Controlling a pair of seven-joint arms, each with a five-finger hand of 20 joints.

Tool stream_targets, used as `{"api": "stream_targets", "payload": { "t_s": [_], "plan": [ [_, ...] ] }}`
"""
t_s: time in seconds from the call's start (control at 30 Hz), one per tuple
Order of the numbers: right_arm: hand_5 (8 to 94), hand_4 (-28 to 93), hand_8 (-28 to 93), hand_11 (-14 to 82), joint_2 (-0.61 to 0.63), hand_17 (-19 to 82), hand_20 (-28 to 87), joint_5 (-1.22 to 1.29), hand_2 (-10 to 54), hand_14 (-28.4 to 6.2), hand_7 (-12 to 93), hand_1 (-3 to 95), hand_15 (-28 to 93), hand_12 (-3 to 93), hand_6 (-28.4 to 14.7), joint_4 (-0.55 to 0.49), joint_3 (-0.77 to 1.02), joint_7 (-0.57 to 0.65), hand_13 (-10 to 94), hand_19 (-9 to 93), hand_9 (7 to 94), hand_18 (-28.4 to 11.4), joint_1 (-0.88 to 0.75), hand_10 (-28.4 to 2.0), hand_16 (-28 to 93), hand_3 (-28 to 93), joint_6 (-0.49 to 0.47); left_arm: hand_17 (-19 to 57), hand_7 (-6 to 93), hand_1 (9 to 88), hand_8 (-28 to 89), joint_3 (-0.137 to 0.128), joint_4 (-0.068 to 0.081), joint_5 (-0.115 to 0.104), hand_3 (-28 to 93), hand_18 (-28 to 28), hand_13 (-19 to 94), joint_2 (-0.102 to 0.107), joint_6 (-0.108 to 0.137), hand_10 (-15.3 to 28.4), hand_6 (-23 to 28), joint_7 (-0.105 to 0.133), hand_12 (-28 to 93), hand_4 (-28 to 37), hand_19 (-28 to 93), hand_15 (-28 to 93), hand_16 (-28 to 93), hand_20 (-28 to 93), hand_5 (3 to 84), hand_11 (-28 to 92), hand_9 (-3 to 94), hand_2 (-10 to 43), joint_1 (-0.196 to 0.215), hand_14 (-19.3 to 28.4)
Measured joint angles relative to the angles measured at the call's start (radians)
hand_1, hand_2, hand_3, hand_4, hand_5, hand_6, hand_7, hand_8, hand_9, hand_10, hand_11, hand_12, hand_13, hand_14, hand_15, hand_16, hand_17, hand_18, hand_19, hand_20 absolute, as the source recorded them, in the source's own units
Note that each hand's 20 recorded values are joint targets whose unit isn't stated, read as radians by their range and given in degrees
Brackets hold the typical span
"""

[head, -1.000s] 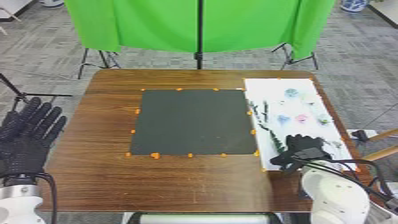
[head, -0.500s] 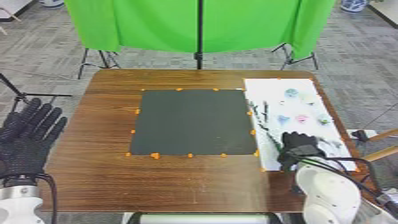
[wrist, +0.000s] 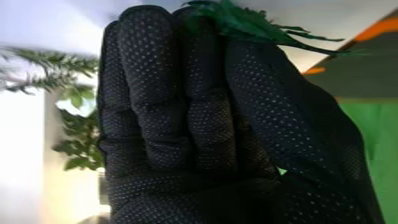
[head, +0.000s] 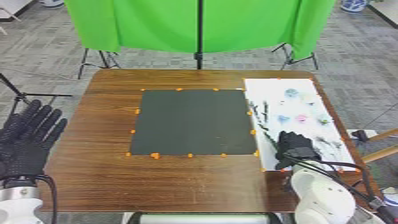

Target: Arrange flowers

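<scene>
My right hand (head: pixel 295 144) is low over the near-left part of the white sheet (head: pixel 272 90). Its bent fingers and thumb (wrist: pixel 200 110) lie close together in the right wrist view. A dark green leafy stem (wrist: pixel 244 25) touches the fingertips there; its far side is hidden. Green stems (head: pixel 264 120) lie along the sheet's left edge. Blue (head: pixel 291 93), light blue (head: pixel 283 119) and pink flowers (head: pixel 302 118) rest farther right, with leafy sprigs (wrist: pixel 75 150) near the hand in the right wrist view. My left hand (head: pixel 31 137) stays open off the table's left side.
A dark grey mat (head: pixel 194 122) with orange marks round its edge sits mid-table, left of the white sheet. Brown wood (head: pixel 178 185) surrounds it. Behind the table hangs a green cloth (head: pixel 151 30) on a stand.
My right hand has shifted a little left and turned to a more upright pose, nearer the sheet's left edge. The left hand has barely moved.
</scene>
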Motion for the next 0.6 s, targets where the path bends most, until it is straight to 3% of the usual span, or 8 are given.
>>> {"api": "stream_targets", "payload": {
  "t_s": [0.2,0.6],
  "plan": [
    [80.8,-20,23,10.3,0.014,36,20,0.100,-9.5,-3.2,33,62.7,32,46.2,-0.5,-0.032,0.029,0.020,85,61,93.4,-21.0,-0.048,-8.2,50,69,0.122,-2.1,18.6,32.4,-10,0.000,-0.001,-0.004,74,13.7,32,-0.002,0.000,14.2,6.6,0.002,13,-28.3,30,34,-6,12,47.8,24,41.7,12.2,0.010,13.3],
    [80.7,-17,24,10.1,0.071,36,20,0.152,-9.5,-3.4,33,62.3,32,47.1,-0.5,-0.136,-0.005,0.028,85,62,93.6,-21.6,0.057,-8.3,50,68,0.135,-2.2,18.5,32.3,-10,0.000,-0.001,-0.007,74,13.7,32,0.005,0.001,14.1,6.6,0.003,13,-28.3,30,35,-6,13,47.8,24,41.7,12.3,0.018,13.4]
  ]
}}
